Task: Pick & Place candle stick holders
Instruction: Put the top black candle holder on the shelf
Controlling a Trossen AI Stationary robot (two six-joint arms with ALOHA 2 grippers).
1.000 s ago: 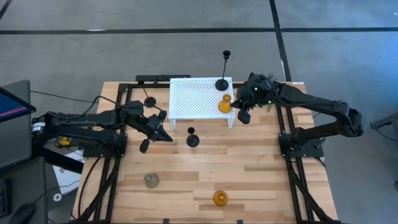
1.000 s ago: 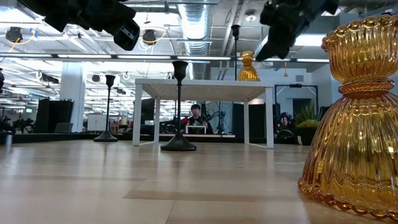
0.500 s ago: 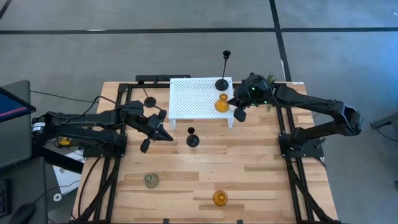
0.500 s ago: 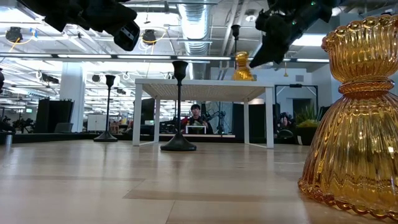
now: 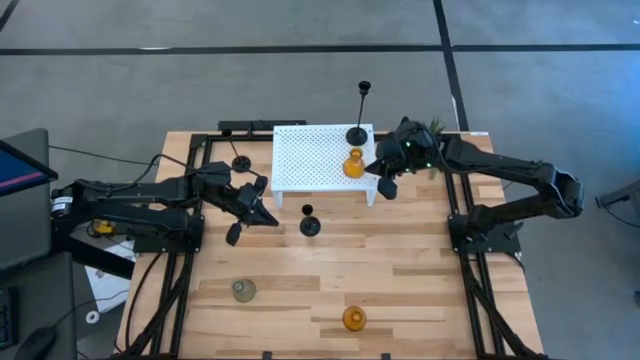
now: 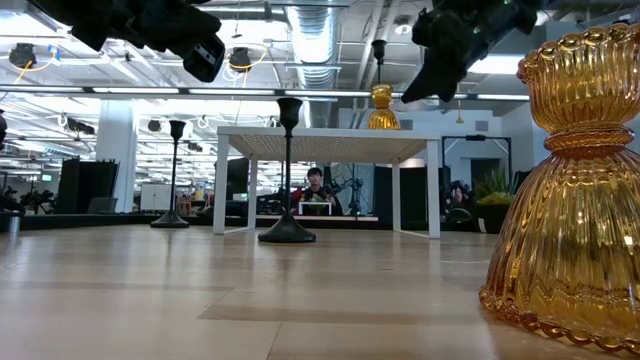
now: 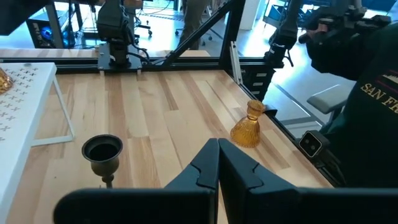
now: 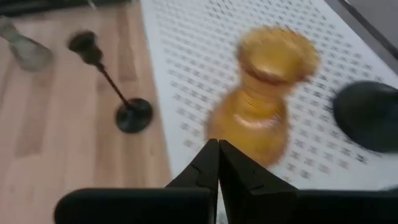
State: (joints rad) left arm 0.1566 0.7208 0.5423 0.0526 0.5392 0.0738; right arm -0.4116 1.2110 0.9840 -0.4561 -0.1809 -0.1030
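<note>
An amber glass holder (image 5: 353, 165) stands upright on the white perforated stand (image 5: 310, 155), beside a tall black holder (image 5: 357, 134); the amber one also shows in the low view (image 6: 380, 108). My right gripper (image 5: 381, 180) is shut, at the stand's right edge, right up against it. My left gripper (image 5: 252, 212) is shut and empty, above the table left of a short black holder (image 5: 310, 226). Another black holder (image 5: 241, 162) stands left of the stand. A grey-green holder (image 5: 243, 290) and a second amber holder (image 5: 353, 319) stand near the table's near edge. My right gripper has its shut fingertips (image 8: 217, 152) at the lower body (image 8: 249, 140) of the amber holder on the stand, on the side toward the table's right edge. The fingers slant down from the right. The holder stands upright on its base on the stand's top.
A small green plant (image 5: 435, 126) stands behind my right arm at the table's far right. A person in a dark shirt (image 7: 373, 93) is beyond the table's edge. The near amber holder fills the low view's right side (image 6: 570, 180).
My right gripper has moved a little toward the table's left edge, over the stand's right edge. The amber holder on the stand has slid toward the left ahead of it, staying upright. My left arm has kept still.
</note>
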